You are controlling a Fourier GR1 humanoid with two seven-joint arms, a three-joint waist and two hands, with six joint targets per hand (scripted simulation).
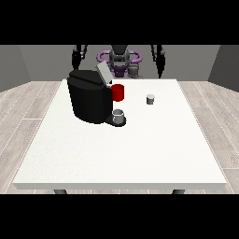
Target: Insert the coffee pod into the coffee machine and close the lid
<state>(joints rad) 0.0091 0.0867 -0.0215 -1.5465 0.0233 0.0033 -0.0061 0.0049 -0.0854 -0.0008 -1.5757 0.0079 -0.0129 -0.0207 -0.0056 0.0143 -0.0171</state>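
On the white table (116, 154), the black coffee machine (88, 100) stood at the view's left side with its lid (103, 73) tilted up and open. The small grey coffee pod (150, 99) sat alone on the table, well apart from the machine, to the view's right of it. The machine's red pod holder was just under the lid, and a grey cup (118, 115) stood on the machine's tray. The hand at the view's left (76, 59) and the hand at the view's right (160, 65) hung near the robot's body, away from the pod, holding nothing; I cannot tell how their fingers lay. In my judgement nothing was done yet: picking, inserting and closing all remained.
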